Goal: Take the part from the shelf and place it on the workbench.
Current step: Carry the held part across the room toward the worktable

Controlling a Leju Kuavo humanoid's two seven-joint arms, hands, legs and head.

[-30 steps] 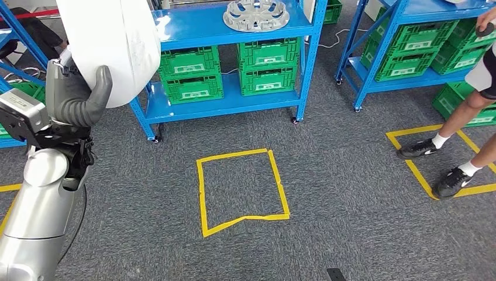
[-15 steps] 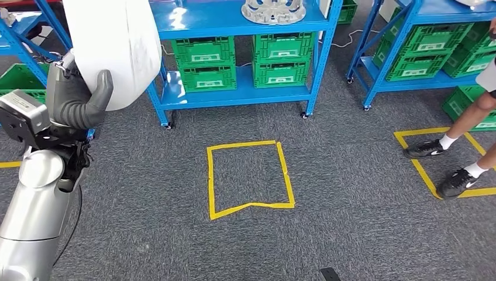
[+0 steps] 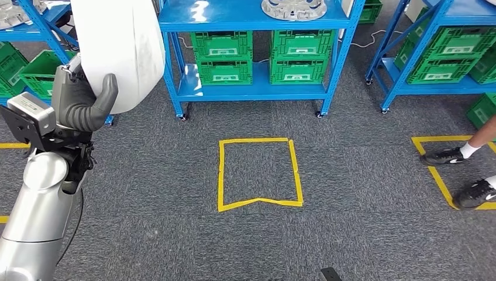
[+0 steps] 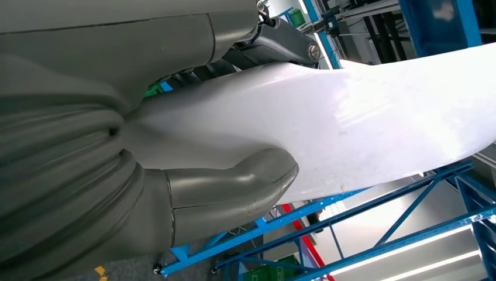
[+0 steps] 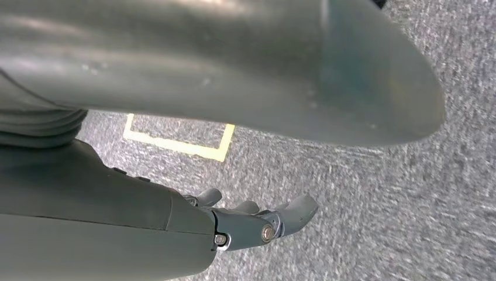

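My left hand (image 3: 81, 106) is raised at the left of the head view and holds a large smooth white part (image 3: 120, 47), with the thick thumb pressed across its lower face. The left wrist view shows the same white part (image 4: 374, 111) running out past the thumb (image 4: 234, 187), and darker fingers clamp it from behind. My right hand (image 5: 117, 216) hangs over grey carpet with its thumb and fingers apart and nothing between them.
A blue shelf unit (image 3: 257, 17) stands ahead with green crates (image 3: 225, 55) and a silver round part (image 3: 294, 8) on top. Further blue shelves stand at left (image 3: 35, 23) and right (image 3: 421, 58). A yellow tape square (image 3: 259, 173) marks the carpet. A person's feet (image 3: 447, 157) stand at right.
The whole picture has shifted: shelf and tape square slid right and up, so the camera has moved. The left hand still holds the white part the same way.
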